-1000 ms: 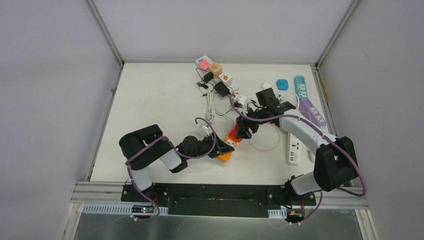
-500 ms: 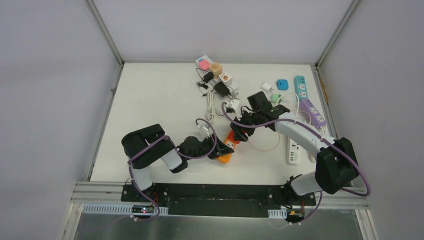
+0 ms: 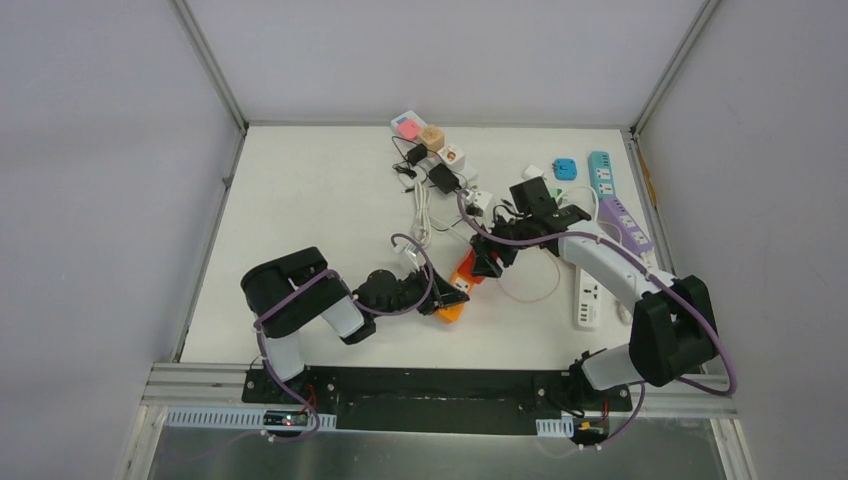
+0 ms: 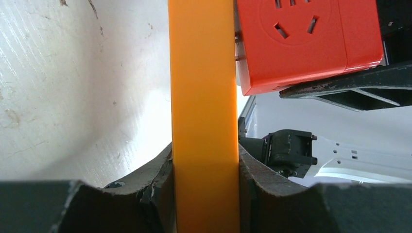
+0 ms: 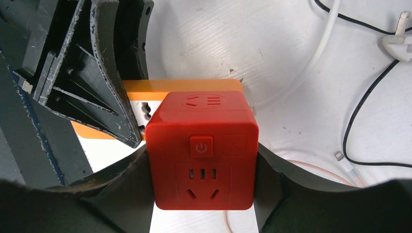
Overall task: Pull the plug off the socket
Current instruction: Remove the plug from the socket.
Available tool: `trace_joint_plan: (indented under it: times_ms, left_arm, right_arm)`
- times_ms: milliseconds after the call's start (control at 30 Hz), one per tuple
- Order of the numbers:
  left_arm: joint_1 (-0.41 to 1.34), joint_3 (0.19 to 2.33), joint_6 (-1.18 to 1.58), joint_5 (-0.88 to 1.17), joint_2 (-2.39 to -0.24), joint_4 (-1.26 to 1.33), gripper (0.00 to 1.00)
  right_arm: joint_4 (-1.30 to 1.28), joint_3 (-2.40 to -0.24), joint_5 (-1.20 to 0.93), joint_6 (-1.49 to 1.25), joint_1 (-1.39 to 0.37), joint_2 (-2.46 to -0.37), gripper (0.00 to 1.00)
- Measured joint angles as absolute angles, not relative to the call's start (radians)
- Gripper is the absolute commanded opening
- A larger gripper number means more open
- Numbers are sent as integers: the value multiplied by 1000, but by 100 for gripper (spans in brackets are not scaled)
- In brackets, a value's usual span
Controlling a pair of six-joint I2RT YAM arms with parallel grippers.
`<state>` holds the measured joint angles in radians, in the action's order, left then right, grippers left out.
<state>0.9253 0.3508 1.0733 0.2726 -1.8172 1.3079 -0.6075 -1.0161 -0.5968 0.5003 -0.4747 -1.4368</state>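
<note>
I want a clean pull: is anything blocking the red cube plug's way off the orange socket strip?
Nothing visible does. The right claw grips the red cube plug, the left claw pins the orange socket strip, and the loose cables lie off to the side.

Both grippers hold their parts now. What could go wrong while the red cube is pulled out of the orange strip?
1. The prongs show only partly between the red cube and the orange strip; a tilted pull by the right gripper may bend them.
2. The left gripper clamps the strip on its smooth sides, so it might slip.
3. The white cable lies close by and could snag.
</note>
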Motion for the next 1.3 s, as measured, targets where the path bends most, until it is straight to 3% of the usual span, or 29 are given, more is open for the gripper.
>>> trace_joint_plan:
  times_ms: [367,833,1300]
  left_arm:
    - [921,348,1081,266,-1766,1279,0]
    - [921,379,1081,226,-1837,1277,0]
    - [921,350,1070,202,-1730,1248,0]
  right_arm:
    - [-571,-994,-648,512,-463,-1397,0]
    - [-513,-959,-425,503,-582,-1389,0]
    - [-511,-978,-669,494,-441,-1389,0]
